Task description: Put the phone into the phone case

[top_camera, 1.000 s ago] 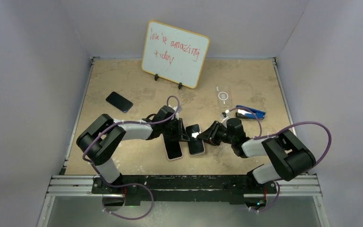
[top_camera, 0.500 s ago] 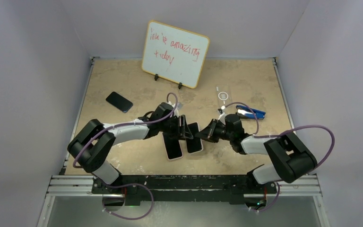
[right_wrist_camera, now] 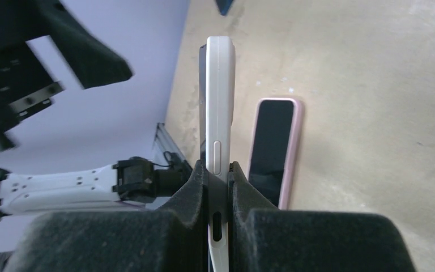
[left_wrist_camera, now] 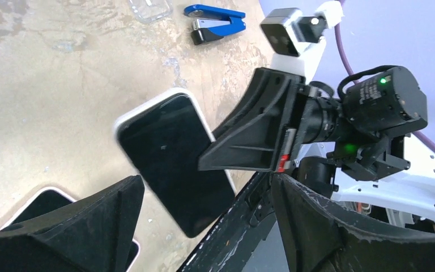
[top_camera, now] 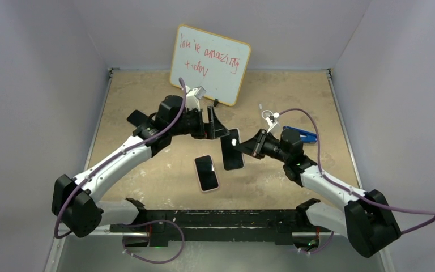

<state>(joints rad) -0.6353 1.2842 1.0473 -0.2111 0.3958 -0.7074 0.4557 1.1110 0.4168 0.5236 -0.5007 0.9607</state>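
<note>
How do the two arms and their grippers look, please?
The left arm and right arm have white shells between black joints, each trailed by a purple cable. The left gripper and right gripper are black with broad wedge-shaped fingers. A white camera block tops each wrist.

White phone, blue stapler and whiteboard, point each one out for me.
White phone [top_camera: 231, 158]: top view, middle of its dark screen.
Blue stapler [left_wrist_camera: 215, 12]: left wrist view, its blue upper arm.
Whiteboard [top_camera: 209, 64]: top view, middle of the writing surface.

Phone [top_camera: 233, 149] right of second phone [top_camera: 207, 173], whiteboard [top_camera: 209, 64] behind, stapler [top_camera: 305, 135] far right
</note>
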